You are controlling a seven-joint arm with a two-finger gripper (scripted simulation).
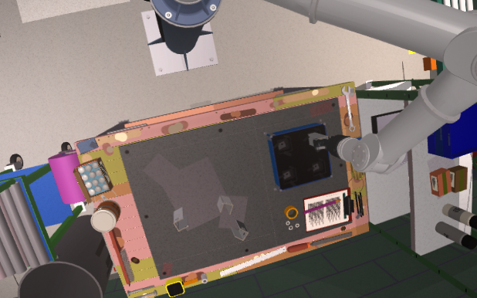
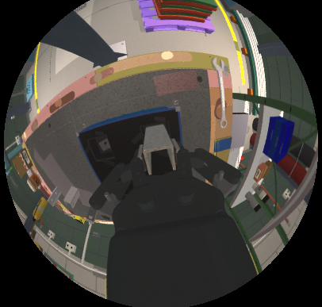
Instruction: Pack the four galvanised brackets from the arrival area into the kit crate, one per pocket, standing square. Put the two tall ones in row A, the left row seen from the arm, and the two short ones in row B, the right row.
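Observation:
My gripper [image 1: 318, 142] [image 2: 160, 153] is over the top right pocket of the blue-rimmed kit crate [image 1: 300, 155] [image 2: 131, 141], closed around a galvanised bracket [image 1: 315, 139] [image 2: 158, 149] that stands upright in that pocket. The crate's other pockets look dark and empty. Three more brackets sit apart on the grey mat in the arrival area: one on the left [image 1: 180, 219], one in the middle [image 1: 225, 204] and one lower right [image 1: 240, 231]. I cannot tell which are tall or short.
The crate's rim surrounds the gripper. A wrench [image 1: 349, 108] [image 2: 221, 92] lies on the table border beyond the crate. A clipboard [image 1: 327, 210], a yellow tape ring [image 1: 291, 212] and small washers lie below the crate. The open mat lies to the left.

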